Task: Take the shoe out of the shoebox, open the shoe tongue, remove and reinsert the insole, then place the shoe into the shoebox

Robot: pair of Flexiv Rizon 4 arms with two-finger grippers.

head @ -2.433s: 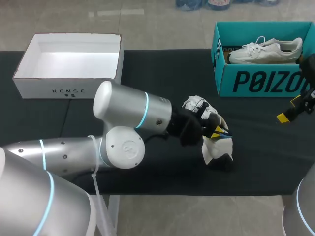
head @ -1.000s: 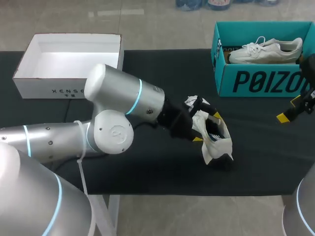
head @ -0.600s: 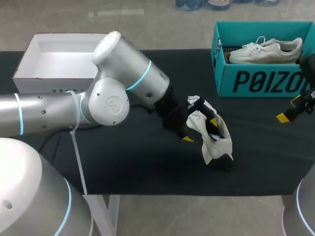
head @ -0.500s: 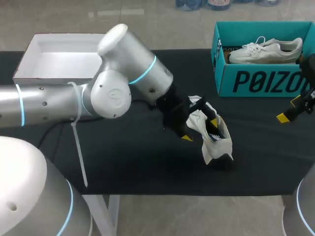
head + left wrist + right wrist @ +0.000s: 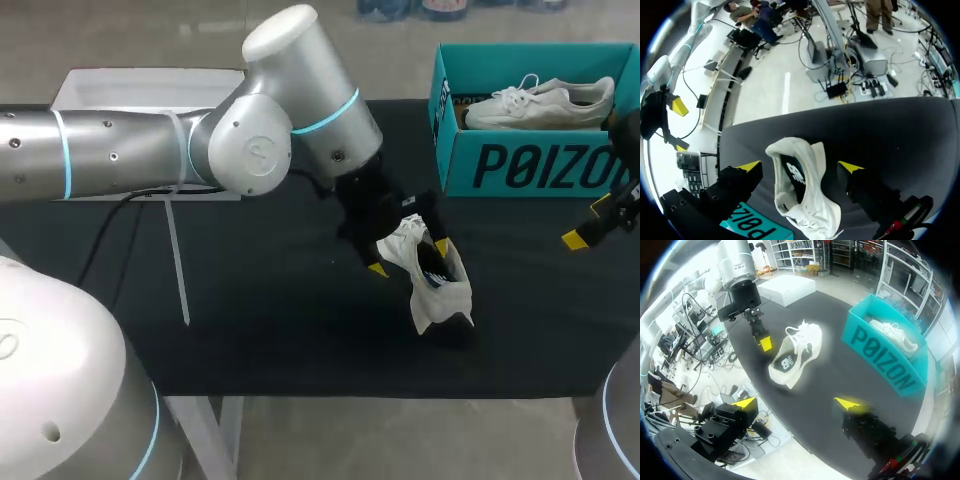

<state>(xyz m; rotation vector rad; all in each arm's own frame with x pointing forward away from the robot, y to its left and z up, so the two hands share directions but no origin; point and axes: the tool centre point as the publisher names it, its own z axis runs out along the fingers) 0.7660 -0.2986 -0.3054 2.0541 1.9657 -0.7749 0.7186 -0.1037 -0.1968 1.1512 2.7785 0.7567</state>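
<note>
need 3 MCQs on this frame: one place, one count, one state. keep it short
1. Where is the loose white sneaker?
A. in the teal cardboard shoebox
B. on the black table cover
C. on the floor

2. How many white sneakers show?
A. one
B. two
C. three

3. What is the left gripper doing?
A. open, one finger on either side of the loose sneaker
B. shut on the sneaker
C. shut on nothing

Answers:
1 B, it lies on the cover, outside the shoebox.
2 B, the loose one plus the other white sneaker inside the shoebox.
3 A, the left wrist view shows gaps between both yellow tips and the sneaker.
</note>
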